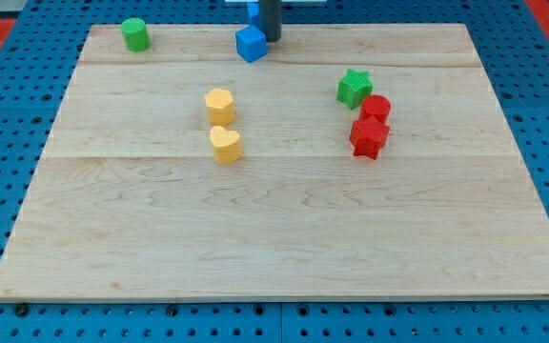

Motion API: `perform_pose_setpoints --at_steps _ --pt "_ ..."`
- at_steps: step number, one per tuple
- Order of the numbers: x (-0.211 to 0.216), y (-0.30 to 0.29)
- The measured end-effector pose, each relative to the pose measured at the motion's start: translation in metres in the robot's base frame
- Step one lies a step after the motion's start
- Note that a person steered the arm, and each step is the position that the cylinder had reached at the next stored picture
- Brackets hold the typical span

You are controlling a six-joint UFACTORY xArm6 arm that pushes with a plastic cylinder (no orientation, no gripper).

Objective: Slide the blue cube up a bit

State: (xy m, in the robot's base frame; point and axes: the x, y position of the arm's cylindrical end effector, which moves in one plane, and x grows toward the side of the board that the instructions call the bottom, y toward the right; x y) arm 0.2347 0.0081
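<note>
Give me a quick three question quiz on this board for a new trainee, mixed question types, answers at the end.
1. True or false: my tip is at the upper right of the blue cube.
2. How many red blocks are on the wooden board?
3. Which block sits nearest the board's top left corner? A) yellow heart B) green cylinder C) green star

Key:
1. True.
2. Two, the red cylinder and red star.
3. B, the green cylinder.

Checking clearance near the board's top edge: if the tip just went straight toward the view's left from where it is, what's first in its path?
My tip would likely meet the blue cube first; it sits immediately left, seemingly touching. Depth is unclear.
</note>
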Motion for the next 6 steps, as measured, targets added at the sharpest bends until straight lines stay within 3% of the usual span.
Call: perform_pose_setpoints --at_steps 1,2,3,5,6 --pt "0.042 -0.003" --pt "0.036 -0.076" --pt "0.024 -0.112" --pt "0.01 -0.029" --pt "0.013 -0.037"
